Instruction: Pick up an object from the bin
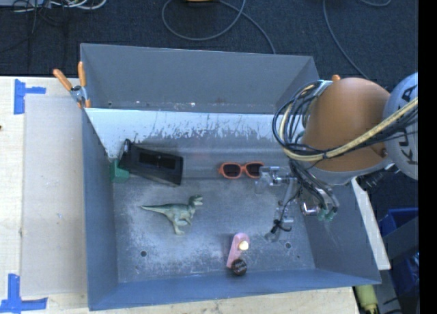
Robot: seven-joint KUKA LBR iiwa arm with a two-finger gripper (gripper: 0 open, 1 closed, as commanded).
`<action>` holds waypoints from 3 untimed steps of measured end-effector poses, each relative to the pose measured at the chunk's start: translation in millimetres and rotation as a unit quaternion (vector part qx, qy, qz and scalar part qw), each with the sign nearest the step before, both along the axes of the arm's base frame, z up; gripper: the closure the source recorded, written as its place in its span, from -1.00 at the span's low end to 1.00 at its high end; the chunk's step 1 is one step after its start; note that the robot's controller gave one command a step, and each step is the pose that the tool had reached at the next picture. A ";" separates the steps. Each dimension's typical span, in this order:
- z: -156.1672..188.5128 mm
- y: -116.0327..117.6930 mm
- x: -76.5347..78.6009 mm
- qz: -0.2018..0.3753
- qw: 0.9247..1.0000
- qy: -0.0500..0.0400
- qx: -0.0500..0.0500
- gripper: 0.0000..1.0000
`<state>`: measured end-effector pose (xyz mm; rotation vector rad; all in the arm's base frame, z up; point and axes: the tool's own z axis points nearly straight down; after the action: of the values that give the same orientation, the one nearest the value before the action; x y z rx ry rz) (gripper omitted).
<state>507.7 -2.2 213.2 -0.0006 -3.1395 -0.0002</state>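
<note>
My gripper (278, 227) hangs low over the right part of the bin floor, under the arm's orange cover. A pair of orange sunglasses (240, 169) lies just to its upper left, by the back wall. A pink object with a dark end (237, 251) lies to its lower left, near the front wall. Nothing shows inside the gripper.
A green toy dinosaur (176, 211) lies on its side at the middle left of the floor. A black box-shaped object with a green piece at its left end (151, 164) lies in the back left corner. Bare floor lies between the dinosaur and the gripper.
</note>
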 end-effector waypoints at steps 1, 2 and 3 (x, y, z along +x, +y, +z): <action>-55.5 11.0 -12.6 0.049 0.999 0.000 0.000 -1.00; -65.8 37.0 -8.8 0.254 0.967 0.001 0.001 -1.00; -95.6 37.7 -17.3 0.231 0.973 0.001 0.001 -1.00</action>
<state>490.4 35.5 117.6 0.7252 -3.0530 -0.0025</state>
